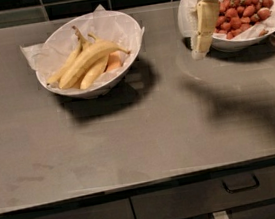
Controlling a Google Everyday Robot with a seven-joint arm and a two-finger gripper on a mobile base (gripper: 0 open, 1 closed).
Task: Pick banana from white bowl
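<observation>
The white bowl lined with crinkled paper stands at the back left of the grey counter. The banana, the longest and thickest one, lies across the top of the slimmer bananas, its dark stem tip pointing right. A small orange piece lies beside them. My gripper hangs at the upper right, in front of the strawberry bowl, well to the right of the white bowl and above the counter. It holds nothing that I can see.
A second paper-lined white bowl with red strawberries stands at the back right, partly behind the gripper. Dark tiles run along the back wall. Drawers with handles sit under the counter's front edge.
</observation>
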